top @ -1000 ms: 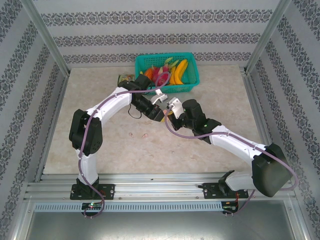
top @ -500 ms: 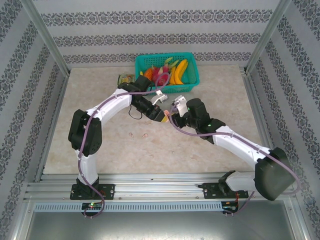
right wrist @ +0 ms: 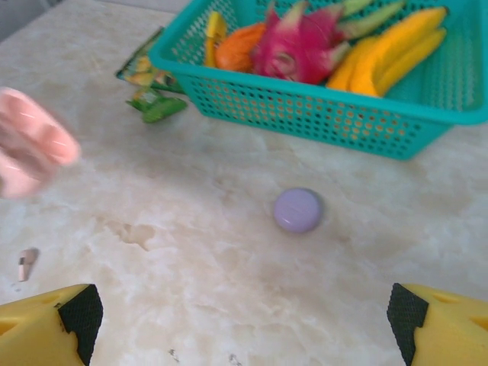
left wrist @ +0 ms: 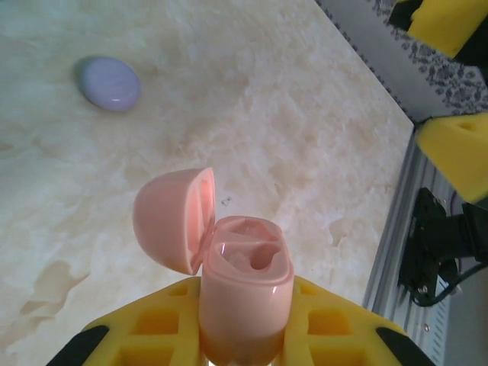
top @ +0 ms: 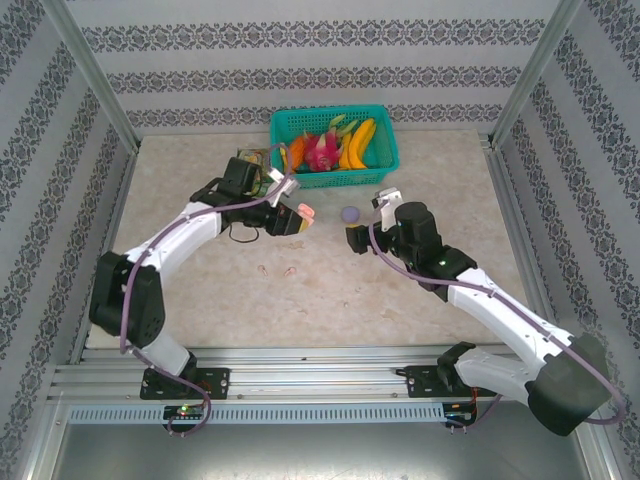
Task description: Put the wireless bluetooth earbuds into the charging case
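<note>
Two small pale pink earbuds (top: pixel 263 268) lie loose on the table (top: pixel 450 190), left of its middle and toward the near edge, close together but not touching. Neither is seated in a case, so the insertion itself is judged not yet begun.

Preparation is partly done. The left gripper (top: pixel 290 217) has its fingers closed on the pink case (left wrist: pixel 245 282) and holds it above the middle of the table. The lid (left wrist: pixel 174 217) is hinged back. The left wrist view shows moulded hollows inside; they appear empty, though this cannot be confirmed. The purple case (top: pixel 349 214) rests shut on the table between the middle and the far edge.

The right gripper (top: pixel 357 238) hangs just near-side of the purple case, fingers spread wide and holding nothing.

Outstanding, by judgement: pick up each earbud, seat both in the pink case, close the lid. The purple case is unopened.

Clearances: the teal fruit basket (top: pixel 335 178) sits against the far edge, with a snack packet (top: pixel 250 158) at its left corner. Bare table runs from the right gripper to the earbuds, so that approach looks unobstructed. The two grippers sit near each other at the middle, which is the tightest spot. The right half and the near strip of the table offer the most open room.
</note>
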### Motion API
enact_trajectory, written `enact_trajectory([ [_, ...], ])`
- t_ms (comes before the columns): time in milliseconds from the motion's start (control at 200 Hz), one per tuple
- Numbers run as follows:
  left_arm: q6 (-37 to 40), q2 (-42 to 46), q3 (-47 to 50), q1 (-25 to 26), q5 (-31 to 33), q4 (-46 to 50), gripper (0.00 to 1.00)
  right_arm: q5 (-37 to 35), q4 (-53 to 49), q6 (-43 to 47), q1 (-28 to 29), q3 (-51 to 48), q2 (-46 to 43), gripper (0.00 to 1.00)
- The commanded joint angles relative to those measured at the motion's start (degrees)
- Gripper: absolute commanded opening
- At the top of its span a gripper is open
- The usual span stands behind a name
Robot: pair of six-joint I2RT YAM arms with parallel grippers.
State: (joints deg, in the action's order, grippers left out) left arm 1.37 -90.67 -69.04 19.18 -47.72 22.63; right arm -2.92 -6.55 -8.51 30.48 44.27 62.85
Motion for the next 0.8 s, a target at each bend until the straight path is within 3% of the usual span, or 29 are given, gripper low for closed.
enact_trajectory([
  [0,-4.34,5.71,5.47,-2.13,2.91,-11.92,0.0,-5.76,-3.75,-5.79,-1.15,3.68,2.13,0.98],
  [285,-10.2,20.51,20.7,-3.78,17.75,-28.22,0.0,-1.55,-6.61,-15.16,-0.48,8.77,7.22,0.97],
  [560,-12.22,30.07,32.78,-3.87,28.42,-40.83,0.0,-2.17,-14.52,-26.83,8.37,20.22,18.11,0.87],
  [794,-15.52,31.35,40.22,-3.88,33.75,-54.11,0.0,-4.54,-20.15,-39.93,14.43,29.4,28.09,0.81],
])
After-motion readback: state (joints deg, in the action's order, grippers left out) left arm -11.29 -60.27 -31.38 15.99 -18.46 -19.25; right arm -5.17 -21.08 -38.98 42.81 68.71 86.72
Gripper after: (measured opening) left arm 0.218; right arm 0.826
